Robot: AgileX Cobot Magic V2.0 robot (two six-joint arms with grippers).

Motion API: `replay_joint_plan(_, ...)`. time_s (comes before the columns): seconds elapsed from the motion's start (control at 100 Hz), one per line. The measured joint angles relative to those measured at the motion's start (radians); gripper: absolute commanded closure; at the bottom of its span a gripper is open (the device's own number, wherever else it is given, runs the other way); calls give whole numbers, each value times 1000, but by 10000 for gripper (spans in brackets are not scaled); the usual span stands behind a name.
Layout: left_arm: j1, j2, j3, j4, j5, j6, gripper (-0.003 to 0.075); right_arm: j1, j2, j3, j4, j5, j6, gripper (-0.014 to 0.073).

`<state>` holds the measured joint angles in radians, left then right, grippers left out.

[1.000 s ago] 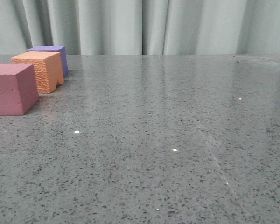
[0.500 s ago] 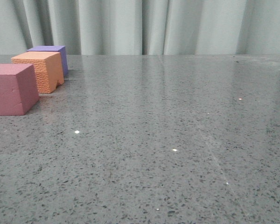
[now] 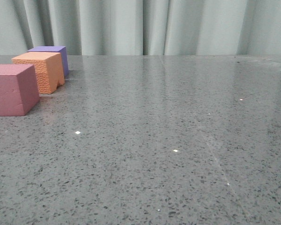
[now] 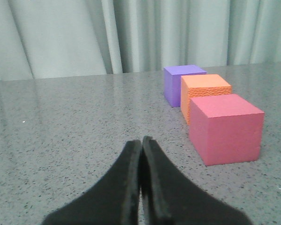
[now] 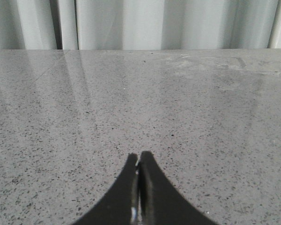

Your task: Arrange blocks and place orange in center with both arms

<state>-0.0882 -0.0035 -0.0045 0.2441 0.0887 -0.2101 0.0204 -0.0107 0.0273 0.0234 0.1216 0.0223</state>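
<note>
Front camera low over the desk [image 3: 168, 140], facing the curtain [image 3: 145, 26], left wrist camera just behind its pressed-together end effector [image 4: 141, 143], sharing the three blocks [image 4: 225, 127] ahead of it, right wrist camera behind its end effector [image 5: 139, 158], bare desk beyond.

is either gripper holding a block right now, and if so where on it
Nothing is held. The left gripper and right gripper are both shut on nothing; the three blocks sit untouched on the table.

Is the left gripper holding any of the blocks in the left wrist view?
No, the left gripper is shut on nothing, its fingers pressed together, apart from the pink-red cube, the orange cube and the purple cube.
</note>
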Motion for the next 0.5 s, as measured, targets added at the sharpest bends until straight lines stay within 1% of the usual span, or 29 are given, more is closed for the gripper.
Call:
replay_joint_plan(0.14, 20, 0, 0, -1, 0, 0, 739, 0, 0, 0, 0, 0, 0, 661)
replay_joint_plan(0.5, 21, 0, 0, -4, 0, 0, 739, 0, 0, 0, 0, 0, 0, 661)
